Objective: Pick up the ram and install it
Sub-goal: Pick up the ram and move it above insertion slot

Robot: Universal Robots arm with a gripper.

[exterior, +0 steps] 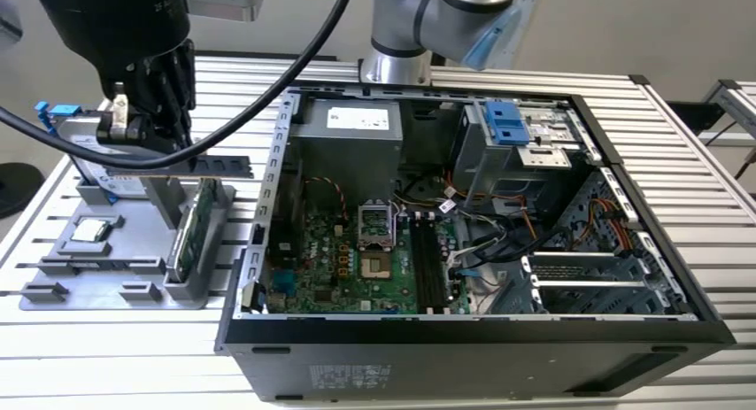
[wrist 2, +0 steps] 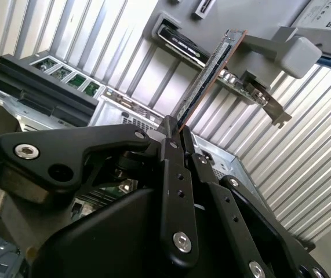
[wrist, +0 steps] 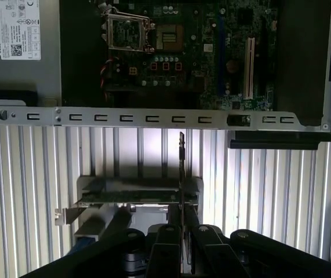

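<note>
- Grey holder point(exterior: 119, 255) sits on the slatted desk point(exterior: 106, 357) at the exterior view's left, with a green card point(exterior: 187, 235) standing in it.
- Black jaws hang over that holder, pinched shut on the ram point(exterior: 222, 166) near its middle; the dark stick lies level in the air and points toward the computer case point(exterior: 473, 361).
- Open on top, the computer case lies further right, its green board point(exterior: 336, 261) facing up.

Clear air around the gripper point(exterior: 151, 144) and its clamped ram point(exterior: 219, 166). Green card point(exterior: 189, 228) stands right below, case wall point(exterior: 274, 162) alongside, and past it the motherboard point(exterior: 343, 259) lies open.
</note>
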